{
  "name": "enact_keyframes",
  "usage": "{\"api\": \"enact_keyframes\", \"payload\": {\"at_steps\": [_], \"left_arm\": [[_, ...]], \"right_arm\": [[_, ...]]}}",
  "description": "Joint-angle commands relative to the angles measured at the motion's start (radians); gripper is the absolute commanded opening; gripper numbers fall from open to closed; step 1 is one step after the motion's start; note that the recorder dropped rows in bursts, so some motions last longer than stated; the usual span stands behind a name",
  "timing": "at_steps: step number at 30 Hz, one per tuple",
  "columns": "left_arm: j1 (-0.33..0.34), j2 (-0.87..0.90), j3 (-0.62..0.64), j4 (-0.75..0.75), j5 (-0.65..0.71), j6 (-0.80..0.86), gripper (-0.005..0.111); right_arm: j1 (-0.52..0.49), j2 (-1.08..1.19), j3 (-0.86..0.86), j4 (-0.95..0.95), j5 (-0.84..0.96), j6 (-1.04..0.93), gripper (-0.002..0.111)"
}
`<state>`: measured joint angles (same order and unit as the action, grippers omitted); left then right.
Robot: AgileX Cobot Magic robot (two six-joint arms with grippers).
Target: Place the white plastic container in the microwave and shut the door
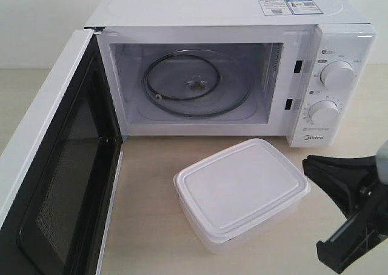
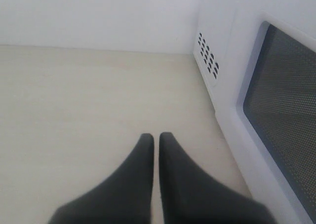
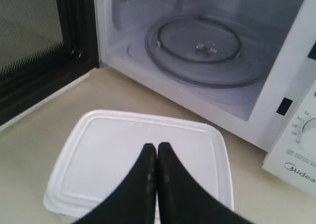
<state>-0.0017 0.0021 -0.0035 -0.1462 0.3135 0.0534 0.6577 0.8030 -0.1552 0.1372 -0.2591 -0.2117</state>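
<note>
The white plastic container [image 1: 241, 190] stands lidded on the table in front of the microwave [image 1: 242, 75]. The door [image 1: 57, 166] is swung wide open on the left. The glass turntable [image 1: 197, 84] inside is bare. In the right wrist view my right gripper [image 3: 157, 146] is shut and empty, hovering over the container's lid [image 3: 123, 150]. Its black fingers [image 1: 339, 173] show at the right edge of the exterior view, beside the container. My left gripper [image 2: 156, 136] is shut on nothing, over bare table beside the door's outer window [image 2: 286, 115]. It is hidden from the exterior view.
The two dials [image 1: 337, 75] are on the microwave's right panel. The open door juts toward the front left. Vent holes [image 2: 207, 58] mark the microwave's side wall. A light wall runs behind the beige table [image 1: 151, 226].
</note>
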Motion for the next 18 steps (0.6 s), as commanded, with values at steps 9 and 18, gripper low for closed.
{"api": "enact_keyframes", "payload": {"at_steps": [9,18], "left_arm": [[0.001,-0.002,0.004,0.005,-0.008,0.001,0.004],[0.001,-0.002,0.004,0.005,-0.008,0.001,0.004]], "right_arm": [[0.003,0.175,0.145,0.175,-0.434,-0.051,0.000],[0.003,0.431,0.143,0.272,-0.654,-0.061,0.000]]}}
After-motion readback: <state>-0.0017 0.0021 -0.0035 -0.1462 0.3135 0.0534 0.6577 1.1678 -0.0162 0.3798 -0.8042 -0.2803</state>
